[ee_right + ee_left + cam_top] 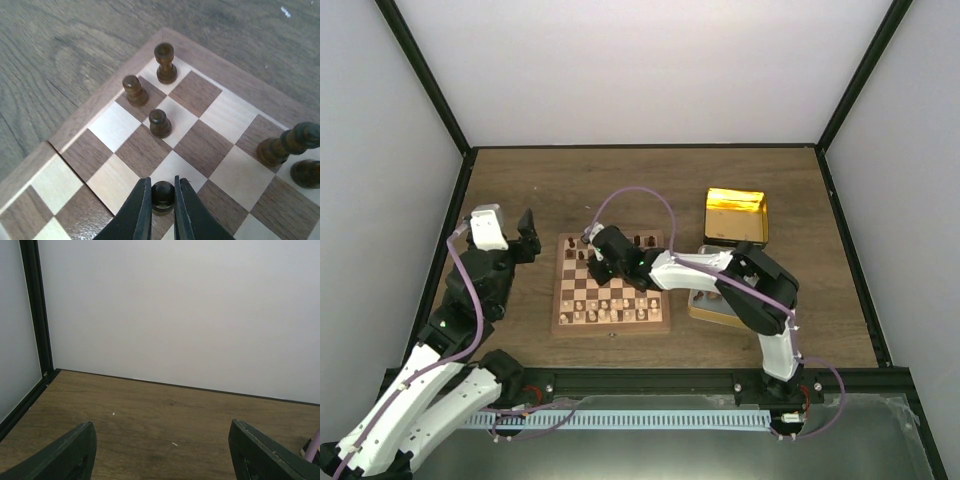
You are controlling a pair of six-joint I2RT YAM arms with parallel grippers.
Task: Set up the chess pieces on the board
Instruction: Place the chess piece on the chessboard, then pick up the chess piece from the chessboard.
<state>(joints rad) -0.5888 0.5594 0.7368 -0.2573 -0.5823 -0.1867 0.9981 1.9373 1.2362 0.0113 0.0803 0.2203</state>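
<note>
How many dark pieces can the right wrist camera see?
6 dark pieces: three by the board corner, one in the end effector, two at right; others may be hidden.

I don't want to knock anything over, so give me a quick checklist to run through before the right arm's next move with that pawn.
1. Are the right fingers shut on the dark pawn? Ok.
2. Is the held pawn upright? Ok.
3. Is its base seated on a square of the chessboard? Cannot tell, the fingers hide it.
4. Is the nearest standing pawn apart from the fingers? Ok.
5. Are the left fingers open and off the chessboard? Ok.
</note>
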